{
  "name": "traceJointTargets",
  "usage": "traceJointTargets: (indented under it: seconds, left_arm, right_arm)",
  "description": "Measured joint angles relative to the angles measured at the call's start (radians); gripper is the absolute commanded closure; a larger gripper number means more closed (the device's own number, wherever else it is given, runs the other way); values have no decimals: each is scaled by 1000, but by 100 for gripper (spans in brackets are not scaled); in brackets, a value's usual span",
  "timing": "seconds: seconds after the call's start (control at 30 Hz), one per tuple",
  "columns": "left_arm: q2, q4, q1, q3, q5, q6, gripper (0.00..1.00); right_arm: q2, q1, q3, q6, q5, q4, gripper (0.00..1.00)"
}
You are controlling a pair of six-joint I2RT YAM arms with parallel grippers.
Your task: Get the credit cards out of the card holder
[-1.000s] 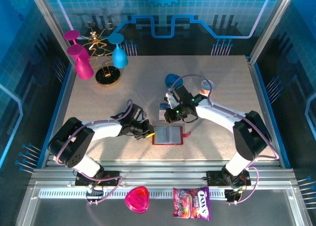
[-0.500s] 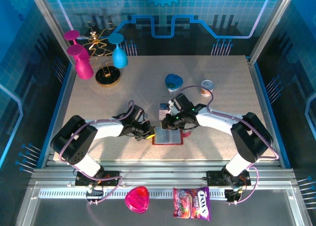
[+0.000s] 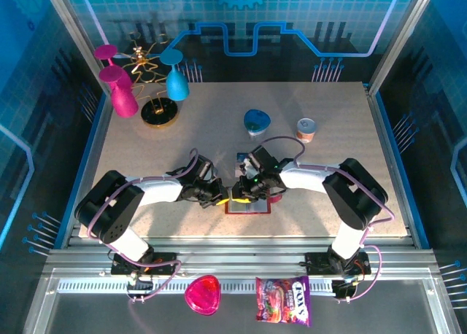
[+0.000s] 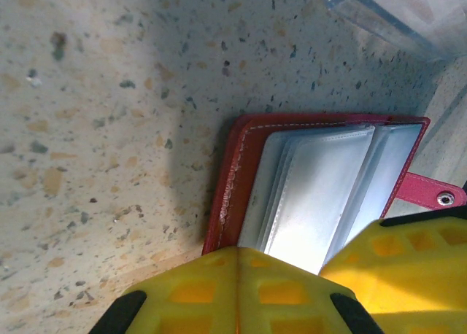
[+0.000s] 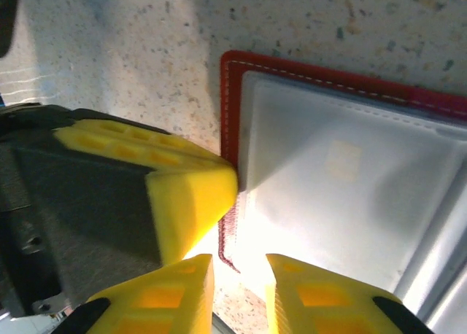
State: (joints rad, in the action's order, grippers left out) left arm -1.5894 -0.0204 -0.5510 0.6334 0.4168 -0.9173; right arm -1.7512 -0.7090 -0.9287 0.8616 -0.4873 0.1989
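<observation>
The dark red card holder (image 3: 252,202) lies open on the table, its pale pockets (image 4: 321,188) facing up. My left gripper (image 4: 237,257) is shut, its yellow tips resting on the holder's left edge (image 4: 228,188). My right gripper (image 5: 237,286) is open, low over the near-left corner of the pale pocket (image 5: 343,195), right beside the left fingers (image 5: 193,203). A faint pale square (image 5: 341,159) shows through the pocket; the cards inside are otherwise hidden. In the top view both grippers meet at the holder's left side, left gripper (image 3: 225,196) and right gripper (image 3: 243,193). A small blue card (image 3: 240,161) lies just behind.
A clear plastic tray (image 4: 394,17) stands just behind the holder. Further back are a blue heart dish (image 3: 256,120), a small tub (image 3: 306,130) and a glass stand (image 3: 149,82). A pink heart dish (image 3: 203,294) and a candy bag (image 3: 283,301) lie on the front rail.
My right gripper has swung from beside the tray down to the holder's left side. My left gripper has stayed at the holder's left edge.
</observation>
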Motion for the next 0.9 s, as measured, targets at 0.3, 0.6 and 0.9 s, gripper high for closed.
traceJointTargets:
  seconds: [0.3,0.6,0.9]
  left_arm:
    - [-4,0,0,0,0,0,94]
    - [-14,3,0,5,0,0,94]
    - [-14,19,0,18,0,0,94]
  right_arm:
    - [-11,0,-5,-16,23,48,67]
    - [-11,1,-10,-31,38,66,67]
    - [2,23,19,-31,24,42,69]
